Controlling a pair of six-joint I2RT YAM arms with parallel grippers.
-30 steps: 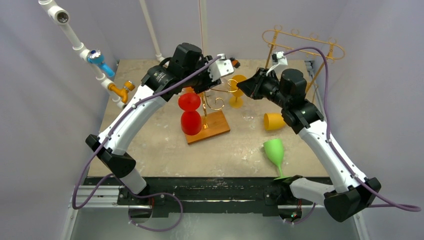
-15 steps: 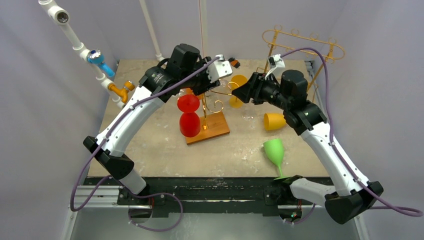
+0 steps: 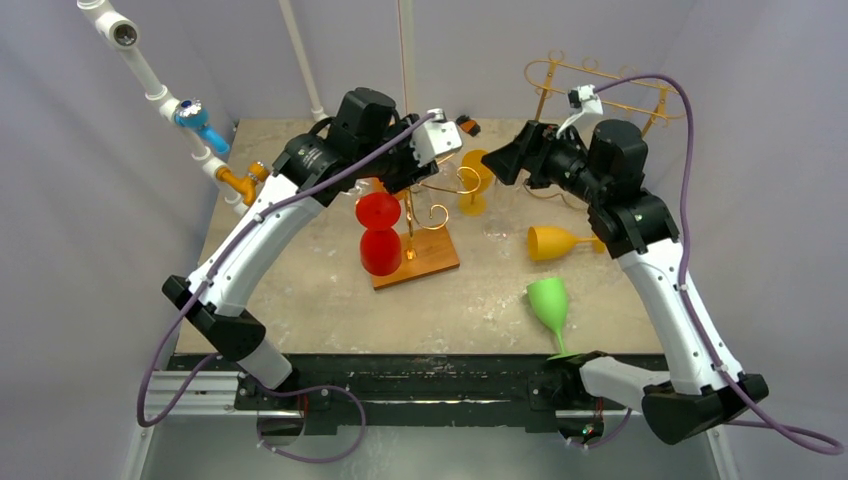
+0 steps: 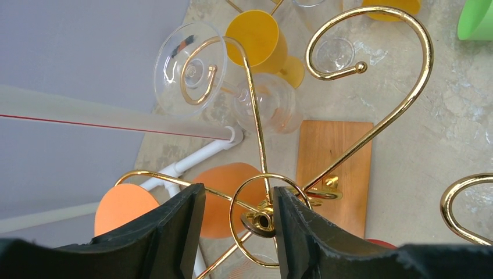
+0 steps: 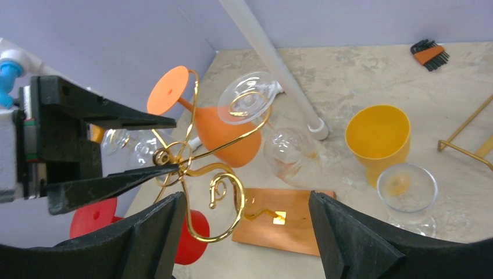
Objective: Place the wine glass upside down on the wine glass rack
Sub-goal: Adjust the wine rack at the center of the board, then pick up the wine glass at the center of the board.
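The clear wine glass [image 5: 289,154] hangs bowl-down from a curl of the gold wine glass rack [image 4: 334,152], its foot caught in the loop, so the placing looks done. The right hand [image 5: 245,200] is spread wide and empty, near it. The left hand [image 4: 238,192] straddles the rack's top ring, part-spread; whether it truly clamps I cannot tell. The glass is likely light, brittle and slick: best held gently by the stem

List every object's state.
left gripper: jaws apart, straddling rack top
right gripper: open, empty
hung clear glass: inverted on rack
orange glass: inverted on rack
red glass: inverted on rack
table clear glass: upright
far yellow glass: upright
near yellow glass: on side
green glass: on side
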